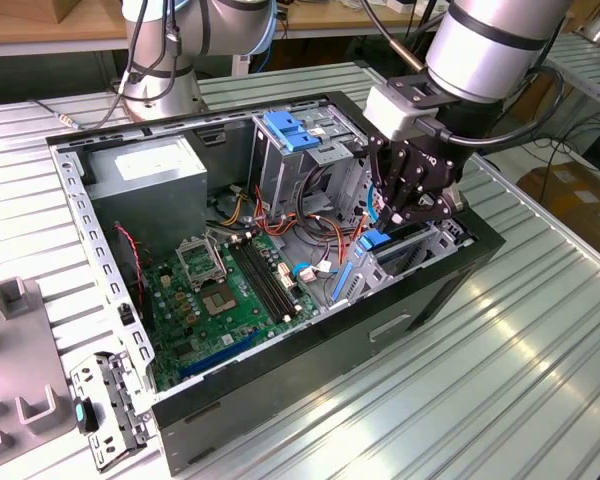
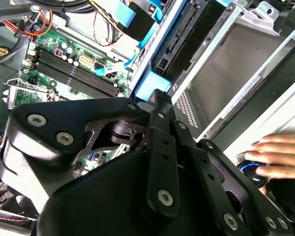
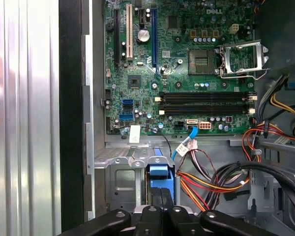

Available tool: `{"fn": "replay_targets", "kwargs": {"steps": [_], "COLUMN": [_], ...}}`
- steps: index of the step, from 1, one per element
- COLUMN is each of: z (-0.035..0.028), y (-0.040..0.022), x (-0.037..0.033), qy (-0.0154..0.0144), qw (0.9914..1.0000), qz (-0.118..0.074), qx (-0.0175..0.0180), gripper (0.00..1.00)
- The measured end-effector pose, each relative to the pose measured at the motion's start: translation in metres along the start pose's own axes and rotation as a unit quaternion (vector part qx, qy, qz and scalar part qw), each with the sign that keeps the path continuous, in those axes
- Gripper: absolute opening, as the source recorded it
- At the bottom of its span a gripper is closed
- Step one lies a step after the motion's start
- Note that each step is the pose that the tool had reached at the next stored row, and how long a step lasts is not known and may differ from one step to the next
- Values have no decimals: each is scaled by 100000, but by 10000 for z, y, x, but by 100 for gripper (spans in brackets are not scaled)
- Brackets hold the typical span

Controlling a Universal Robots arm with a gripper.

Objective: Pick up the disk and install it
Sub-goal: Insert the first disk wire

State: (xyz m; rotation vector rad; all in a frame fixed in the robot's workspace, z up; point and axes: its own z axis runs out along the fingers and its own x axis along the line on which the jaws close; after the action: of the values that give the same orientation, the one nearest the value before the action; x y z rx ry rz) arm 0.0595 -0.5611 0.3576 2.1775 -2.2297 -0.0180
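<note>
Seating the disk in the front drive bay of an opened computer case.
Gripper hung above the open case, fingers drawn together with the tips at the blue carrier end of the disk. Could not tell whether they pinched a thin tab there or merely pressed on it. Disk sat in the grey metal drive bay at the case's front corner, blue end facing up. Judged that the bay loads from above, so that end is the only part left to reach. Case lay on its side on the slatted desk, open face up, presumably for access from above. In the second wrist view a person's hand rested outside the case, clear of the bay.
</note>
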Motion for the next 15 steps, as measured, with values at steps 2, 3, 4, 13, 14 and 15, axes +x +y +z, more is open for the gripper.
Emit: {"fn": "replay_targets", "kwargs": {"steps": [2,3,4,13,14,15], "z": [1,1,2,-4,-11,-33], "y": [0,0,-5,-273,-273,-274], "x": [0,0,0,-11,-10,-11], "qy": [-2,-2,-6,55,99,99], "qw": [100000,100000,100000,99975,99936,99923], "qz": [2,3,-2,-2250,-3572,-3933], "qx": [1,1,3,20,34,41], "gripper": [11,11,11,11,11,11]}}
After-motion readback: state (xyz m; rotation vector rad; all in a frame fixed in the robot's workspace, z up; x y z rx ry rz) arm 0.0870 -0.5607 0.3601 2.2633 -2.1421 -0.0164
